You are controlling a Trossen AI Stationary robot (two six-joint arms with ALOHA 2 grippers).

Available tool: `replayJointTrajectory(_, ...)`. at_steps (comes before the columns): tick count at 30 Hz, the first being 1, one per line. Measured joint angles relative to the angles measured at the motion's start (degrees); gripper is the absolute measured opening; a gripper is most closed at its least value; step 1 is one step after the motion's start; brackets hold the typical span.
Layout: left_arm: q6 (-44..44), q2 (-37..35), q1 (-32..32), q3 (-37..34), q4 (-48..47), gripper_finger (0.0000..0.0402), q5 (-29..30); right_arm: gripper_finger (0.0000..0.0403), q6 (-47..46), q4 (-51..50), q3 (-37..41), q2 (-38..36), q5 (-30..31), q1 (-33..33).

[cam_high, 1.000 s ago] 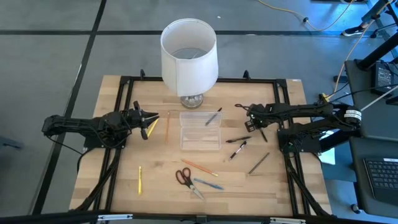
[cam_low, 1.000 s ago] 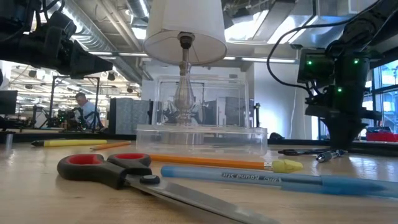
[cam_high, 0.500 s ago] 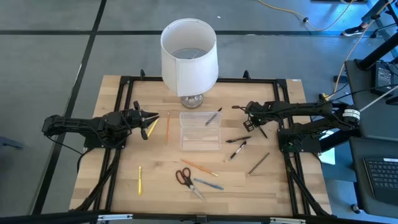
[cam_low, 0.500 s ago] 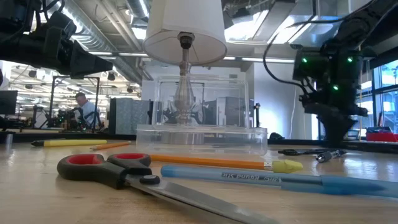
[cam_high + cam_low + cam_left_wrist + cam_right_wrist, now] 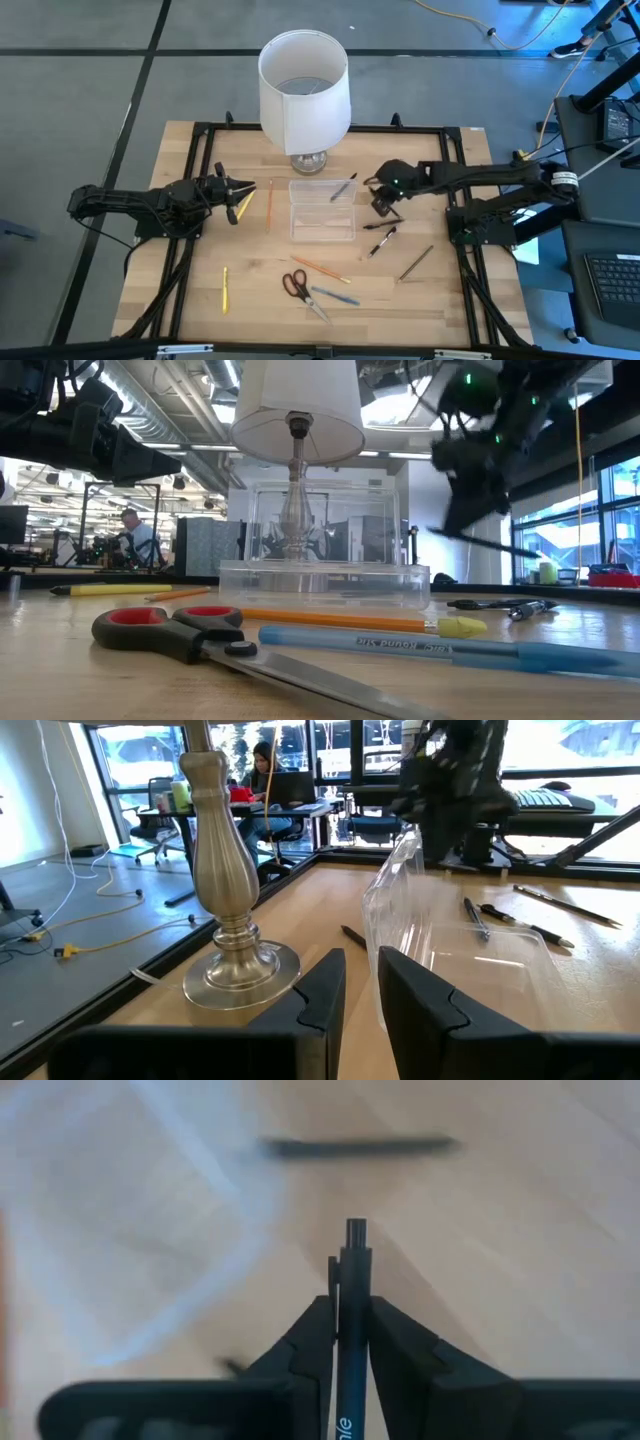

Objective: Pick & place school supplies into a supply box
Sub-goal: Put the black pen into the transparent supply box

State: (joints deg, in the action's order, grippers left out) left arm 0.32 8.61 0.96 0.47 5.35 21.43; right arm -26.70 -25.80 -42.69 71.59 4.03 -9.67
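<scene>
The clear supply box point(image 5: 322, 222) lies open mid-table, with one dark pen point(image 5: 343, 187) across its far right corner. Just right of the box my right gripper point(image 5: 383, 200) hangs above the table, shut on a dark pen point(image 5: 355, 1245) that also shows in the low view point(image 5: 500, 546). Loose on the wood lie more dark pens point(image 5: 383, 224), scissors point(image 5: 295, 284), an orange pencil point(image 5: 320, 270), a blue pen point(image 5: 335, 296) and a yellow pencil point(image 5: 225, 290). My left gripper point(image 5: 243, 192) waits left of the box, its fingers point(image 5: 330, 990) a narrow gap apart with nothing between. My right gripper pinches the dark pen's barrel point(image 5: 351, 1295) between its two fingers, the pen lying along them with one end point(image 5: 356, 1230) sticking out past the tips. The fingers slant down from the table's right side. The pen is lifted clear of the table, tilted.
A white-shaded lamp point(image 5: 304, 90) on a metal base point(image 5: 225, 935) stands just behind the box. An orange pencil point(image 5: 269, 205) and a yellow one point(image 5: 246, 203) lie between the left gripper and the box. Black frame rails point(image 5: 200, 160) border the table.
My right gripper has risen and swung toward the table's left, toward the box, rolling and tipping as it went. The dark pen has gone with it, now well above the table. The left arm kept still.
</scene>
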Motion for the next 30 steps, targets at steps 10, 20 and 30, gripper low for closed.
replayJointTrajectory(10,0.0,0.0,0.0,0.0,0.0,0.0059,0.0,0.0062,1.3,4.4,-5.9,0.0,0.5,11.6)
replayJointTrajectory(20,0.0,0.0,0.0,0.0,0.0,0.0059,0.0,0.0062,17.7,31.5,-5.5,10.4,2.9,14.1)
replayJointTrajectory(30,0.0,0.0,0.0,0.0,0.0,0.0059,0.0,0.0062,22.9,37.9,-9.2,25.1,2.3,14.1)
